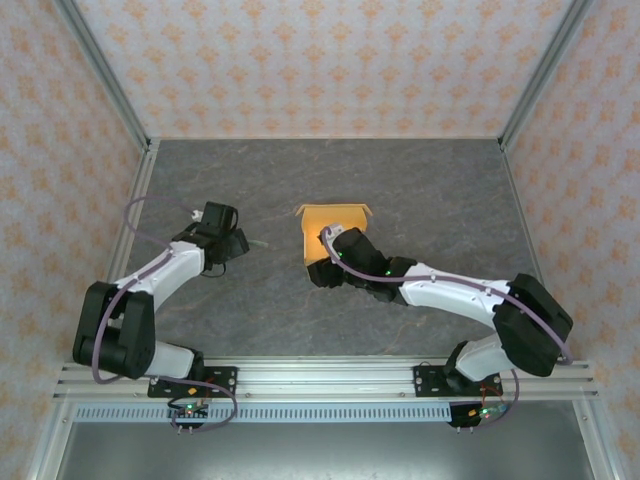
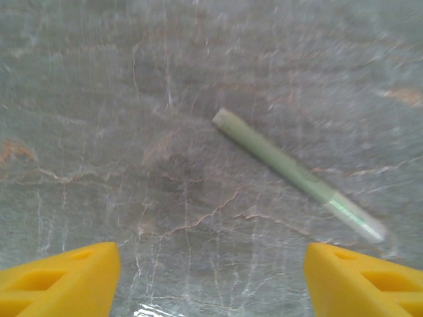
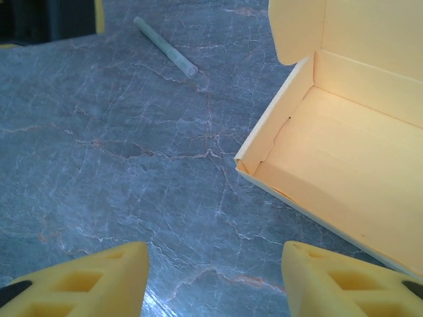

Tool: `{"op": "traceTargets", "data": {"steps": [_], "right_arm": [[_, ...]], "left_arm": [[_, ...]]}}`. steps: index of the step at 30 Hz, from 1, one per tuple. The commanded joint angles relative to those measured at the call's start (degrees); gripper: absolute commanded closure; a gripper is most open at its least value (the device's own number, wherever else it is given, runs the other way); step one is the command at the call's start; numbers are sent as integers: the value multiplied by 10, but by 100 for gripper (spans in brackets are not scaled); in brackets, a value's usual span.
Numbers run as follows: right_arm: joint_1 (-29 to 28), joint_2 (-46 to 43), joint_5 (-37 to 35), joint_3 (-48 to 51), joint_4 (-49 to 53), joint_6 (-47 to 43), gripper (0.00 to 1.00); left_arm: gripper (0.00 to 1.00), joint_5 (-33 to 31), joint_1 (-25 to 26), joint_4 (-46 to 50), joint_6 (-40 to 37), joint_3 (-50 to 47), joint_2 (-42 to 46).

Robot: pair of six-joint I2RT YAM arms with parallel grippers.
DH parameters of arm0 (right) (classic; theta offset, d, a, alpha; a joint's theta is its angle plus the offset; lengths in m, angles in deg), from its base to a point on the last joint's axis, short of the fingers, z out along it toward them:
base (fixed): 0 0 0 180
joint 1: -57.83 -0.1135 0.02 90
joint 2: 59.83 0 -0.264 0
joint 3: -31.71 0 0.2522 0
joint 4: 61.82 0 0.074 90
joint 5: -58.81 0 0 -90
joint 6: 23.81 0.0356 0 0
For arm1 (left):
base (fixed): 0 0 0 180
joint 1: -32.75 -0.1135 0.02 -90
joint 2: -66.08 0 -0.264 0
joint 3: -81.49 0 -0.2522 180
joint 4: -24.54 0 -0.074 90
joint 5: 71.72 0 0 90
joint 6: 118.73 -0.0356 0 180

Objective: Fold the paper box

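Note:
The paper box (image 1: 332,221) is orange-yellow card standing as an open rectangular tray in the middle of the table. In the right wrist view the paper box (image 3: 350,145) shows its pale inside, low walls and a lid flap raised at the back. My right gripper (image 3: 215,281) is open over bare table just left of the box's near corner, holding nothing. From above, the right gripper (image 1: 320,272) sits at the box's near left edge and its wrist hides part of the box. My left gripper (image 2: 211,281) is open over bare table, well left of the box.
A pale green pen (image 2: 297,175) lies on the grey marble table (image 1: 420,190) just ahead of the left gripper (image 1: 236,243). The pen (image 3: 165,46) also lies far ahead in the right wrist view. Patterned walls enclose the table on three sides.

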Motion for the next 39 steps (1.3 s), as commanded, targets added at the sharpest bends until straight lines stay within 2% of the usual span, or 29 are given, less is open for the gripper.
{"op": "traceTargets", "data": {"steps": [1, 8, 29, 35, 39], "right_arm": [[0, -34, -20, 11, 9, -32, 41], [-1, -37, -26, 17, -2, -49, 37], [0, -62, -41, 46, -5, -62, 36], [0, -64, -50, 49, -5, -64, 36], [0, -64, -55, 50, -4, -64, 36]], "left_arm": [[25, -37, 21, 32, 28, 32, -25], [22, -59, 54, 50, 49, 77, -92], [22, -35, 59, 47, 63, 188, -231], [27, -33, 59, 54, 62, 201, -254], [41, -35, 59, 59, 55, 200, -258]]}}
